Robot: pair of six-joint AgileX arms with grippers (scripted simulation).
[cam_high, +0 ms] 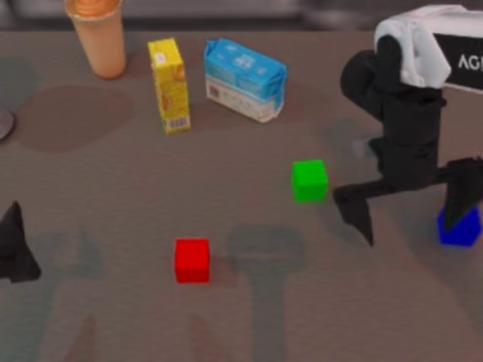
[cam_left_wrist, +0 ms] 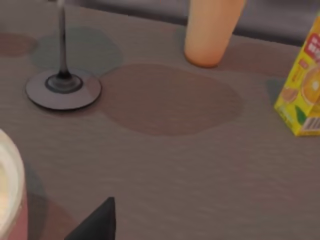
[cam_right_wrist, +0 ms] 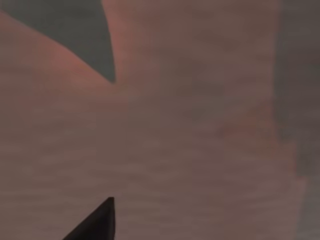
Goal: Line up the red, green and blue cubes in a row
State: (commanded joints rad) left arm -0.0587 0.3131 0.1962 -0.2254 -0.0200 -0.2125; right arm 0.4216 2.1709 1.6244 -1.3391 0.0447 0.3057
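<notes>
Blue cube (cam_high: 459,228) sits near the table's (cam_high: 113,317) right edge, under one finger of the right gripper (cam_high: 411,207), spread wide, gripping nothing. Left gripper (cam_high: 15,245) parks at the left edge; I cannot tell its opening.

A broad desk (cam_high: 113,317) with a matte grey-brown, faintly ribbed surface fills nearly every view. Soft rounded darker patches and long grey shadows mottle it under diffuse overhead light. Beyond its far edge lies a dark, blurred strip (cam_high: 226,11) of background.

The right gripper (cam_high: 411,207) covers part of the blue cube (cam_high: 462,228), while the top view's edge cuts off the orange cup (cam_high: 98,34).
</notes>
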